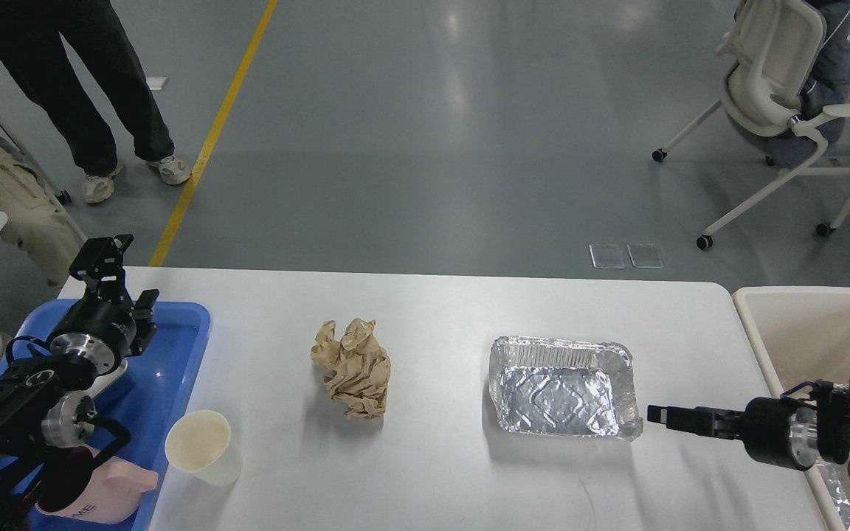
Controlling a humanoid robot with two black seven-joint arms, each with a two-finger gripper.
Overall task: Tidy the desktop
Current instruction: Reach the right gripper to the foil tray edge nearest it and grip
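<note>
The white desktop (440,302) holds a crumpled brown paper ball (352,368) in the middle, an empty foil tray (561,388) to its right and a white paper cup (202,446) at the front left. My left gripper (104,257) is above the far end of the blue tray (170,346), dark and seen from behind, with nothing visibly in it. My right gripper (660,416) reaches in from the right, low over the desktop. Its tip is just beside the foil tray's front right corner. Its fingers look like one thin bar.
The blue tray on the left holds a pink object (104,495). A cream bin (816,332) stands at the right edge with a foil piece (849,487) inside. People stand beyond the table at the far left, and an office chair (779,88) is far right.
</note>
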